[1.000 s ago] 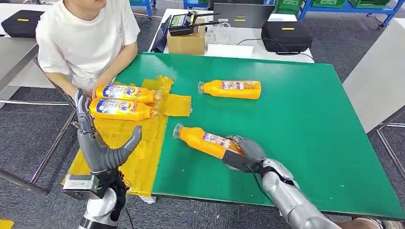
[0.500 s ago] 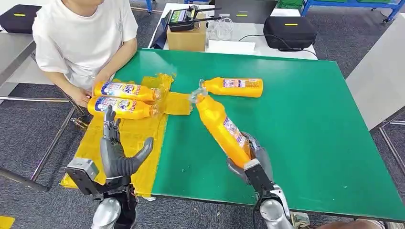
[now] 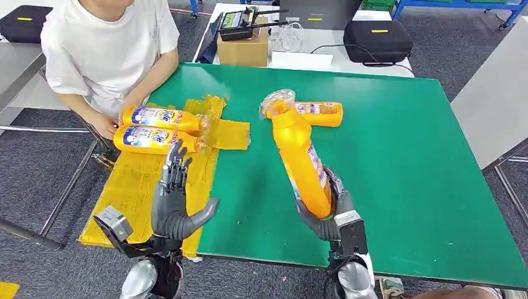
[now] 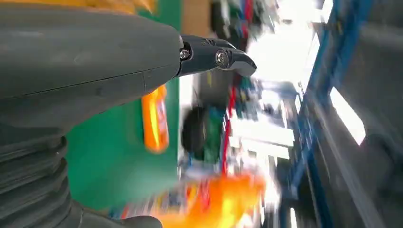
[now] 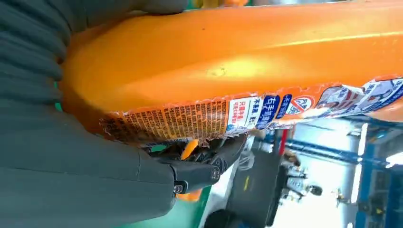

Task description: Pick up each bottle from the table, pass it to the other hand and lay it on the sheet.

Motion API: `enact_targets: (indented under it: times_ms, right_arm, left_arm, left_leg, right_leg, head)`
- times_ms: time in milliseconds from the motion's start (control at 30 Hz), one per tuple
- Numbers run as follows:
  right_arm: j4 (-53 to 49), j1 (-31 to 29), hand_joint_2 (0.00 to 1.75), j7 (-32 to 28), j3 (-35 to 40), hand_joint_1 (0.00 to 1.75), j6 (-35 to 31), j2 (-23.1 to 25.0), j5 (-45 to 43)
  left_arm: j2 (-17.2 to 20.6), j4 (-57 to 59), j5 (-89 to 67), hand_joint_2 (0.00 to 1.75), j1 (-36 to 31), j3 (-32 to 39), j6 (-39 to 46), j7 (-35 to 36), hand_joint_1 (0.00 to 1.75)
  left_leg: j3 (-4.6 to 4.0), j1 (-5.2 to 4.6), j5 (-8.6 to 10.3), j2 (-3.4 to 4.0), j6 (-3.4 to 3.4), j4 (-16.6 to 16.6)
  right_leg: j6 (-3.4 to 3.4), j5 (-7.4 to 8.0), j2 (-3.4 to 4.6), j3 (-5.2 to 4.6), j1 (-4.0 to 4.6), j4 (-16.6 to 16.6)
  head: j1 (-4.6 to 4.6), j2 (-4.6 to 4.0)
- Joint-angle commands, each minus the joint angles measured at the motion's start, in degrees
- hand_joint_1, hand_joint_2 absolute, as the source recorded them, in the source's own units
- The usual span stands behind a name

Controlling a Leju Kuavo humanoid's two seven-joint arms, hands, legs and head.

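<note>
**Four bottles: two on sheet, one in right hand, one on worktop**

Two bottles [image 3: 159, 128] lie side by side on the yellow sheet [image 3: 134, 187], a person's hand [image 3: 107, 124] at their bases. Left hand [image 3: 176, 202] hovers over the sheet's near edge, fingers spread, holding nothing. Right of the sheet, right hand [image 3: 327, 208] grips the raised bottle [image 3: 300, 156] by its base, cap tilted away. Fourth bottle [image 3: 317, 114] lies on the green worktop [image 3: 398, 156] behind it.

orange bottle [image 5: 266, 57] label has small Chinese print, too tiny to read, other bottle labels [image 3: 152, 116] blurry
</note>
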Motion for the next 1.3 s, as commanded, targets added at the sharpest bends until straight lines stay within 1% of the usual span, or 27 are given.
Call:
enact_targets:
  times_ms: [33, 100, 133, 167, 200, 233, 267, 300, 333, 433, 500, 533, 700, 733, 767, 833, 900, 933, 967, 1000, 1033, 1100, 1167, 1300]
  right_arm:
    - [3.0, -3.3, 1.75, -3.0, 9.0, 1.75, -6.7, -1.3, 11.0]
    - [2.8, -2.9, 1.75, -4.1, 11.0, 1.75, -5.4, -0.7, 10.1]
    - [3.0, -3.4, 1.75, -5.4, 13.6, 1.75, -5.7, -1.3, 12.3]
    - [3.4, -3.8, 1.75, -5.8, 15.0, 1.75, -5.9, -1.4, 12.9]
    - [3.9, -4.3, 1.75, -6.4, 16.5, 1.75, -5.8, -1.4, 12.9]
    - [4.2, -4.6, 1.75, -6.7, 17.2, 1.75, -5.7, -1.4, 12.8]
    - [5.0, -5.5, 1.75, -6.7, 18.6, 1.75, -6.9, -1.4, 14.4]
    - [6.3, -6.4, 1.75, -5.0, 19.9, 1.75, -10.7, -1.6, 19.3]
    - [7.8, -7.5, 1.75, -4.3, 21.3, 1.75, -13.1, -1.6, 22.3]
    - [8.0, -7.8, 1.75, -4.4, 21.5, 1.75, -13.0, -1.4, 21.8]
    - [8.1, -7.8, 1.75, -4.4, 21.4, 1.75, -12.6, -1.4, 20.9]
    - [8.2, -8.1, 1.75, -4.7, 22.2, 1.75, -12.0, -1.6, 20.4]
    - [9.2, -8.7, 1.75, -4.2, 23.1, 1.75, -12.6, -1.3, 20.8]
    - [10.3, -9.1, 1.75, -4.1, 23.8, 1.75, -13.0, -1.1, 21.0]
    - [10.8, -9.2, 1.75, -3.7, 24.0, 1.75, -12.9, -1.1, 20.9]
    - [12.3, -9.5, 1.75, -2.8, 24.5, 1.75, -12.4, -1.1, 21.1]
    - [13.3, -9.7, 1.75, -2.6, 24.5, 1.75, -12.3, -0.9, 21.1]
    - [13.5, -9.7, 1.75, -2.7, 24.4, 1.75, -12.1, -0.7, 20.8]
    - [13.7, -9.6, 1.75, -2.7, 24.5, 1.69, -11.8, -0.6, 20.6]
    - [13.7, -9.6, 1.75, -2.7, 24.6, 0.44, -11.7, -0.7, 20.6]
    - [14.2, -9.4, 1.75, -2.6, 24.8, 0.0, -10.8, -0.3, 20.0]
    - [14.6, -9.2, 1.75, -2.4, 24.8, 0.0, -10.4, 0.1, 19.5]
    - [15.2, -9.5, 1.75, -1.1, 25.5, 0.0, -14.0, 0.1, 22.8]
    - [15.2, -9.6, 1.75, -1.1, 25.5, 0.0, -14.0, 0.1, 22.8]
  left_arm:
    - [1.8, 5.2, 2.4, 1.75, -3.0, -0.8, -3.6, 2.4, 0.0]
    - [1.7, 6.0, 4.0, 1.75, -3.8, -1.0, -4.8, 4.0, 0.0]
    - [2.0, 6.5, 4.5, 1.75, -4.4, -1.8, -6.0, 4.2, 0.0]
    - [2.2, 6.9, 4.8, 1.75, -4.8, -2.6, -7.1, 4.5, 0.0]
    - [2.4, 7.2, 4.9, 1.75, -5.2, -3.5, -8.2, 4.5, 0.0]
    - [2.5, 7.3, 5.0, 1.75, -5.5, -3.9, -8.7, 4.4, 0.0]
    - [2.6, 7.6, 5.3, 1.75, -5.8, -4.5, -9.4, 4.6, 0.0]
    - [2.5, 7.8, 5.5, 1.75, -6.0, -4.7, -9.6, 5.0, 0.0]
    - [2.6, 7.8, 5.8, 1.75, -6.1, -4.8, -9.8, 5.5, 0.0]
    - [2.7, 7.8, 6.1, 1.75, -6.2, -4.9, -10.2, 5.6, 0.0]
    - [2.8, 7.7, 6.5, 1.75, -6.2, -4.9, -10.4, 5.8, 0.0]
    - [3.0, 7.6, 7.4, 1.75, -6.2, -5.1, -11.4, 6.3, 0.0]
    - [3.1, 7.0, 8.1, 1.75, -6.1, -5.5, -12.4, 6.3, 0.0]
    - [3.1, 6.2, 8.5, 1.75, -6.0, -5.8, -12.8, 6.0, 0.0]
    - [3.0, 5.4, 8.7, 1.75, -5.7, -6.0, -12.9, 5.6, 0.0]
    - [3.9, 2.8, 7.6, 1.75, -5.0, -7.3, -13.4, 4.6, 0.0]
    - [4.4, 1.8, 6.5, 1.75, -4.8, -8.0, -13.4, 4.3, 0.0]
    - [4.2, 2.0, 6.4, 1.75, -4.9, -7.9, -13.1, 4.3, 0.0]
    - [3.9, 2.6, 6.8, 1.75, -5.1, -7.6, -12.9, 4.6, 0.42]
    - [3.8, 2.8, 7.1, 1.75, -5.2, -7.5, -13.0, 4.6, 1.75]
    - [3.7, 3.4, 9.0, 1.75, -5.4, -7.3, -14.4, 4.3, 1.75]
    - [3.7, 3.2, 9.3, 1.75, -5.3, -7.3, -15.0, 4.1, 1.75]
    - [4.0, 2.3, 10.3, 1.75, -5.0, -7.9, -17.3, 3.5, 1.75]
    - [3.9, 2.2, 10.3, 1.75, -4.8, -8.0, -17.3, 3.5, 1.75]
  left_leg:
    - [0.11, 0.01, 0.02, -0.04, 0.17, -0.1]
    - [0.05, -0.01, 0.03, -0.08, 0.1, -0.1]
    - [0.06, 0.01, 0.05, -0.16, 0.16, -0.1]
    - [0.03, 0.01, 0.02, -0.1, 0.12, -0.1]
    - [0.08, 0.03, 0.03, -0.07, 0.18, -0.1]
    - [0.05, -0.01, 0.03, -0.06, 0.12, -0.1]
    - [0.07, 0.02, 0.05, -0.12, 0.17, -0.1]
    - [0.05, 0.01, 0.03, -0.09, 0.14, -0.1]
    - [0.05, 0.0, 0.02, -0.04, 0.1, -0.1]
    - [0.11, 0.02, 0.05, -0.06, 0.17, -0.1]
    - [0.08, 0.0, 0.03, -0.09, 0.13, -0.1]
    - [0.11, 0.01, 0.05, -0.12, 0.18, -0.1]
    - [0.06, 0.0, 0.02, -0.07, 0.12, -0.1]
    - [0.09, 0.02, 0.03, -0.11, 0.17, -0.1]
    - [0.07, 0.02, 0.03, -0.13, 0.13, -0.1]
    - [0.08, 0.01, 0.03, -0.11, 0.17, -0.1]
    - [0.03, 0.0, 0.01, -0.08, 0.1, -0.1]
    - [0.05, 0.04, 0.02, -0.11, 0.15, -0.1]
    - [0.05, 0.01, 0.01, -0.1, 0.12, -0.1]
    - [0.07, 0.02, 0.03, -0.16, 0.18, -0.1]
    - [0.07, 0.02, 0.02, -0.14, 0.15, -0.1]
    - [0.09, 0.02, 0.02, -0.13, 0.15, -0.1]
    - [0.03, 0.0, 0.01, -0.12, 0.1, -0.1]
    - [0.06, 0.03, 0.02, -0.15, 0.15, -0.1]
  right_leg:
    - [-0.28, 0.03, -0.01, 0.09, 0.07, -0.1]
    - [-0.15, 0.01, -0.06, 0.03, 0.02, -0.1]
    - [-0.26, 0.04, -0.13, 0.07, 0.07, -0.1]
    - [-0.19, 0.03, -0.08, 0.03, 0.06, -0.1]
    - [-0.28, 0.05, -0.05, 0.06, 0.09, -0.1]
    - [-0.19, 0.03, -0.06, 0.02, 0.03, -0.1]
    - [-0.29, 0.05, -0.1, 0.07, 0.08, -0.1]
    - [-0.22, 0.04, -0.08, 0.04, 0.06, -0.1]
    - [-0.16, 0.03, -0.03, 0.02, 0.04, -0.1]
    - [-0.27, 0.07, -0.04, 0.1, 0.08, -0.2]
    - [-0.18, 0.03, -0.08, 0.07, 0.04, -0.1]
    - [-0.26, 0.04, -0.11, 0.12, 0.07, -0.2]
    - [-0.19, 0.02, -0.07, 0.06, 0.04, -0.1]
    - [-0.27, 0.04, -0.09, 0.1, 0.08, -0.2]
    - [-0.2, 0.02, -0.12, 0.09, 0.06, -0.1]
    - [-0.25, 0.03, -0.09, 0.08, 0.07, -0.1]
    - [-0.15, 0.01, -0.08, 0.03, 0.03, -0.1]
    - [-0.23, 0.02, -0.1, 0.07, 0.09, -0.1]
    - [-0.17, 0.01, -0.09, 0.05, 0.05, -0.1]
    - [-0.26, 0.02, -0.14, 0.1, 0.08, -0.1]
    - [-0.21, 0.02, -0.12, 0.09, 0.07, -0.1]
    - [-0.21, 0.01, -0.12, 0.1, 0.07, -0.1]
    - [-0.15, -0.01, -0.11, 0.04, 0.03, -0.1]
    - [-0.25, 0.01, -0.13, 0.09, 0.08, -0.1]
  head:
    - [-0.02, 0.0]
    - [-0.02, 0.0]
    - [-0.02, 0.0]
    - [0.02, 0.0]
    - [-0.02, 0.0]
    - [-0.02, 0.0]
    - [0.0, 0.0]
    - [0.0, 0.0]
    - [-0.02, 0.0]
    - [-0.04, 0.0]
    - [-0.02, 0.0]
    - [0.0, 0.0]
    - [-0.04, 0.0]
    - [0.02, 0.0]
    - [0.0, 0.0]
    - [-0.02, 0.0]
    - [0.0, 0.0]
    - [0.0, 0.02]
    - [0.0, 0.0]
    - [0.0, 0.0]
    - [0.0, 0.0]
    - [0.0, 0.0]
    - [0.02, 0.0]
    - [0.0, 0.0]
